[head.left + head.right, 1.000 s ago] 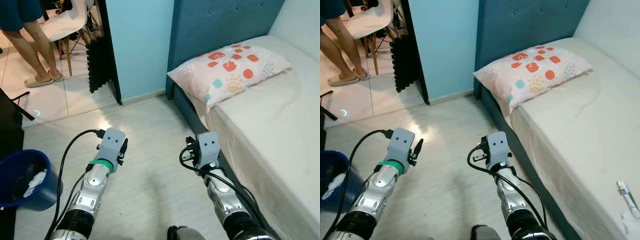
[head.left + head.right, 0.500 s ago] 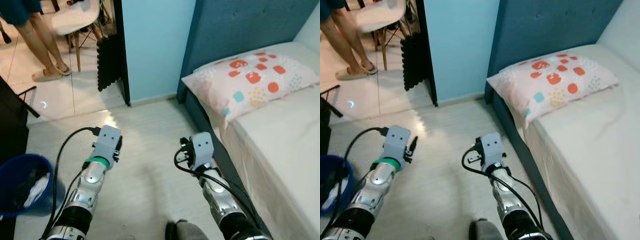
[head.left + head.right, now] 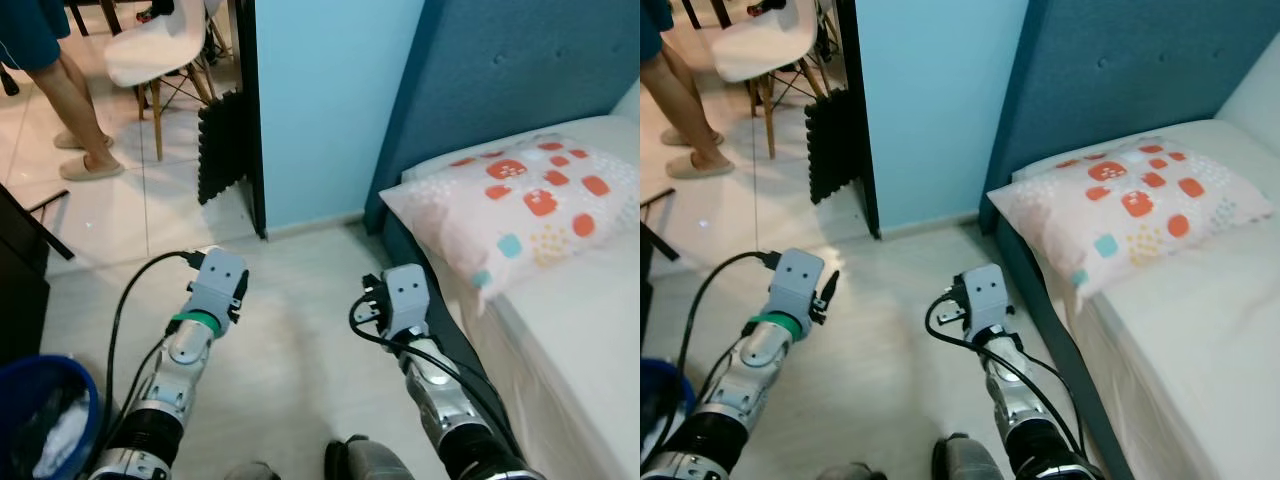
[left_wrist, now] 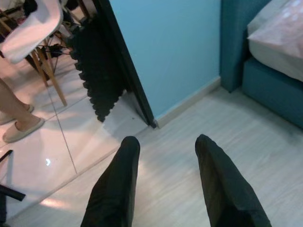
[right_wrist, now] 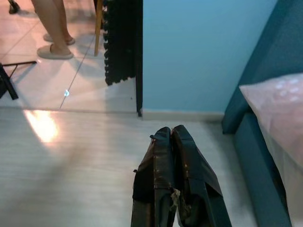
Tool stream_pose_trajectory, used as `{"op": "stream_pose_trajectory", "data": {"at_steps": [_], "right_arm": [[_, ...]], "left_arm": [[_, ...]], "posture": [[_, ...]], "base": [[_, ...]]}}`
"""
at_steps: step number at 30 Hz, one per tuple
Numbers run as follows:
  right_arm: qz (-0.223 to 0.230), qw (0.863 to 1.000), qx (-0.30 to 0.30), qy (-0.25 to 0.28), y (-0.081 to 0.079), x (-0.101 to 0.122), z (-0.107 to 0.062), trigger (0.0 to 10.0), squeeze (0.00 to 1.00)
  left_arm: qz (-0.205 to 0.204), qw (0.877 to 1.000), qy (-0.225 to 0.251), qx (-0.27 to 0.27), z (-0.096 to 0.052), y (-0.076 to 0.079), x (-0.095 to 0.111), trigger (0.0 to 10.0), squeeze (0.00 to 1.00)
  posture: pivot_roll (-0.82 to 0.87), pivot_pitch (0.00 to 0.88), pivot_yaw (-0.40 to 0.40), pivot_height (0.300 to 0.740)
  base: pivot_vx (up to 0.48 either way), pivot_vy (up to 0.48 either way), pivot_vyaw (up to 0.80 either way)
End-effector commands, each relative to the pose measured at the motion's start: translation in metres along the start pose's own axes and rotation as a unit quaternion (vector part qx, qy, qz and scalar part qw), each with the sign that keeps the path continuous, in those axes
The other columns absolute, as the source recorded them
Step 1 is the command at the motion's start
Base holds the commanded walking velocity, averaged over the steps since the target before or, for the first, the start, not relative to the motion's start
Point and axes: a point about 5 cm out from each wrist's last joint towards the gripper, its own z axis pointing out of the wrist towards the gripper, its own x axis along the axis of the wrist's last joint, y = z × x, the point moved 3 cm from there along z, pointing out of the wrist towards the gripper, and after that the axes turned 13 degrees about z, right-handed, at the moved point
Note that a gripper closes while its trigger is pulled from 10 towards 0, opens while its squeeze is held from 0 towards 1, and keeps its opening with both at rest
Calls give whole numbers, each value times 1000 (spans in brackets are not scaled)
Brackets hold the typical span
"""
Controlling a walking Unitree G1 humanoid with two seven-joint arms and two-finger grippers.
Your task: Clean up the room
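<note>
Pale plank floor (image 3: 300,330) runs between a blue wall and the teal bed (image 3: 1160,330), where a spotted pillow (image 3: 1130,200) lies at the head. At the floor's near left corner a blue bin (image 3: 40,420) holds what looks like crumpled cloth. Left claw (image 4: 165,156) hangs spread and empty; right claw (image 5: 169,146) is pressed together, empty. No clutter is within reach, so tidying seems between items.
</note>
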Motion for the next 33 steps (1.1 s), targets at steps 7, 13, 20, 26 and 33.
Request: {"op": "stream_pose_trajectory", "data": {"at_steps": [7,13,20,26,33], "right_arm": [[5,1000,-10,-13,5,-6,-4,10000,0],[5,1000,-10,-12,5,-5,-3,10000,0],[3,1000,-11,-11,6,-4,-3,10000,0],[-8,1000,-8,-8,6,-3,-3,10000,0],[-15,1000,-7,-7,6,-2,-2,10000,0]], "left_arm": [[2,1000,-1,-17,-1,8,-1,10000,0],[1,1000,0,-18,-1,8,-1,10000,0],[0,1000,2,-20,0,10,0,10000,0],[-1,1000,2,-21,-1,10,0,10000,0],[5,1000,7,-29,-1,13,2,10000,0]], "posture": [[22,28,21,740],[20,29,20,740],[17,31,18,740],[17,31,18,740],[17,31,18,740]], "base": [[462,0,-731],[461,0,-738],[461,0,-729],[461,0,-193],[452,0,0]]}}
